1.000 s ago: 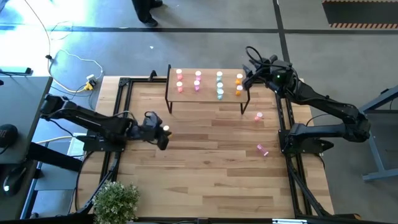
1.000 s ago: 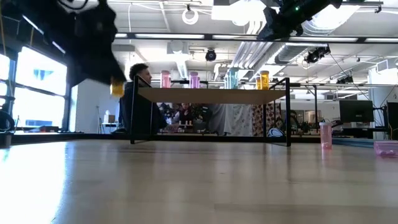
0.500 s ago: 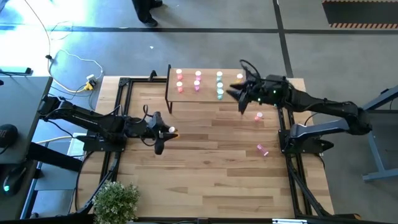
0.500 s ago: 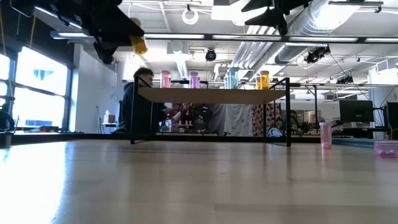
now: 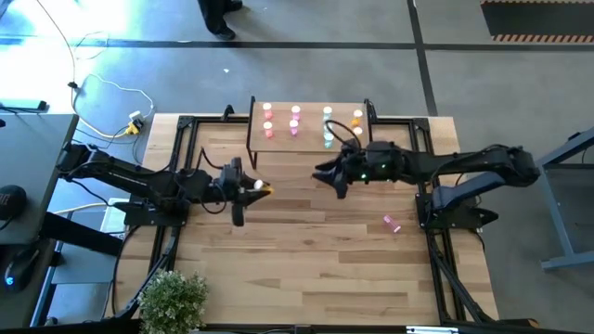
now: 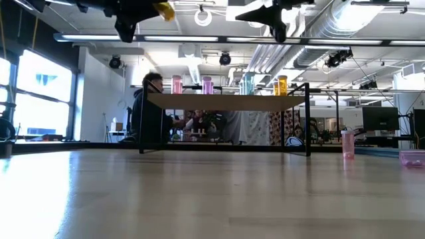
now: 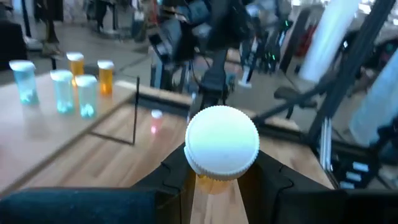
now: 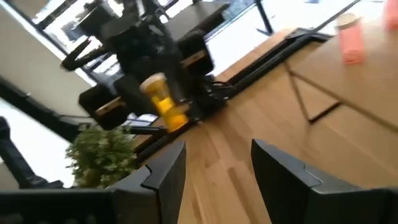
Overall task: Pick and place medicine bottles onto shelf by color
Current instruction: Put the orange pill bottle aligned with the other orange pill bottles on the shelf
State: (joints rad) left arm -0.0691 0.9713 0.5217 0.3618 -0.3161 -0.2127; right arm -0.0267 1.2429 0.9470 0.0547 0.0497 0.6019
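Observation:
My left gripper hangs over the table's left-middle, shut on an orange bottle with a white cap; the low view shows that bottle high above the table. My right gripper is open, in the air near the table's middle, facing that bottle with nothing between its fingers. The shelf stands at the far edge, carrying pink, teal and orange bottles upright. One pink bottle stands on the table; another lies on its side. My left gripper pinches the orange bottle between its two fingers at the orange body, just under the white cap. The fingers come level from the table's left. The bottle is lifted clear of the table and sits tilted in the hold.
A small potted plant sits at the near left corner. The shelf's thin black legs stand on the table. A person sits beyond the far edge. Bare planks lie in the near half.
My left gripper has risen and moved toward the table's middle, carrying the orange bottle and turning it. My right gripper has left the shelf's right end and swung toward the table's near left, coming close to the left gripper.

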